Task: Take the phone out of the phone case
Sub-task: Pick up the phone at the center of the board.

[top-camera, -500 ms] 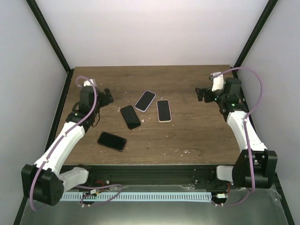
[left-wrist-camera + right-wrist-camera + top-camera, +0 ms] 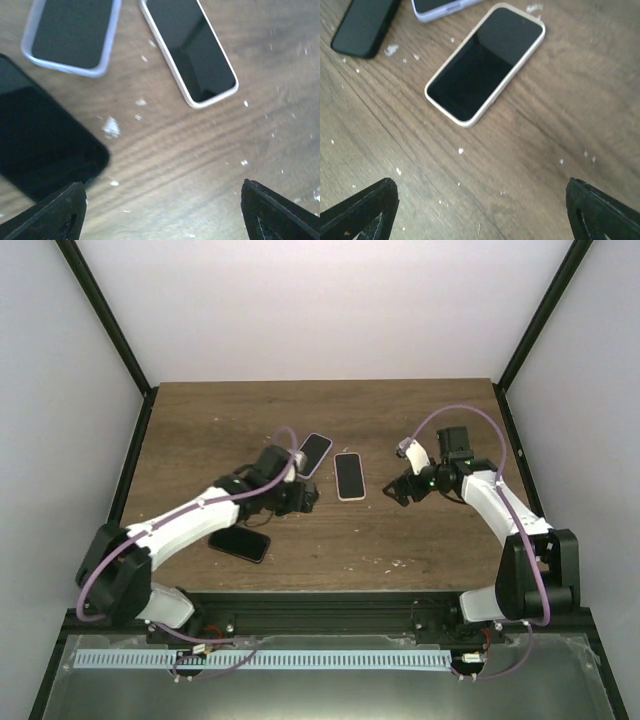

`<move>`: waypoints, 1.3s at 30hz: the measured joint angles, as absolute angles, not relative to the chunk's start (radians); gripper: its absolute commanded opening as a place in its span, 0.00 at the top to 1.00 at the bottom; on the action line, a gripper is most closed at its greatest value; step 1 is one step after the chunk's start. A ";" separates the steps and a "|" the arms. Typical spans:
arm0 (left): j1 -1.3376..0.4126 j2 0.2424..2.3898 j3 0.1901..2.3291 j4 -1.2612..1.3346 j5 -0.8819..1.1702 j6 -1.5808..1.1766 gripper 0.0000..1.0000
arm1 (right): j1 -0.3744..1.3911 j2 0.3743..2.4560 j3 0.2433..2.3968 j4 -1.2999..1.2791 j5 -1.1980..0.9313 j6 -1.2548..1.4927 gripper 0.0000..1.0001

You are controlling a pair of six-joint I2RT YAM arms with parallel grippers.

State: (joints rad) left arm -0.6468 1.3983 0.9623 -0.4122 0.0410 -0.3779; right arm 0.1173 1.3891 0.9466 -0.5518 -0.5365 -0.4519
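A phone in a white case point(image 2: 349, 476) lies mid-table; it also shows in the left wrist view point(image 2: 190, 50) and the right wrist view point(image 2: 485, 65). A phone in a lavender case point(image 2: 312, 453) lies just left of it point(image 2: 70, 32). A black phone point(image 2: 40, 150) lies partly under my left arm. My left gripper point(image 2: 300, 500) is open and empty point(image 2: 162, 215), over bare wood between the black phone and the white-cased one. My right gripper point(image 2: 400, 487) is open and empty point(image 2: 480, 210), just right of the white-cased phone.
A second black phone point(image 2: 239, 541) lies near the front left of the wooden table point(image 2: 420, 540). Small white flecks are scattered on the wood. Black frame posts stand at the back corners.
Both arms have swung in from the table's sides toward the phones in the middle. The left gripper now hovers over the black phone's place, the right beside the white-cased phone.
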 measured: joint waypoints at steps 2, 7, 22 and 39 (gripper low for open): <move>-0.708 1.460 0.978 -0.416 0.047 -0.396 0.12 | 0.117 1.392 0.926 -0.569 -0.525 -0.456 0.07; -0.738 1.651 1.053 -0.400 0.072 -0.451 0.08 | 0.114 1.398 0.912 -0.579 -0.464 -0.443 0.05; -0.738 2.173 1.531 -0.287 0.136 -0.512 0.10 | 0.046 1.433 0.916 -0.574 -0.428 -0.392 0.02; -0.735 1.828 1.196 -0.174 0.225 -0.540 0.13 | 0.072 1.677 1.077 -0.620 -0.402 -0.392 0.00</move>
State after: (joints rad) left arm -0.7353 1.8282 1.1965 -0.1738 0.2249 -0.5404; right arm 0.0715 1.6772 1.0771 -0.6201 -0.4019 -0.3923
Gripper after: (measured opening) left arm 0.874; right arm 0.998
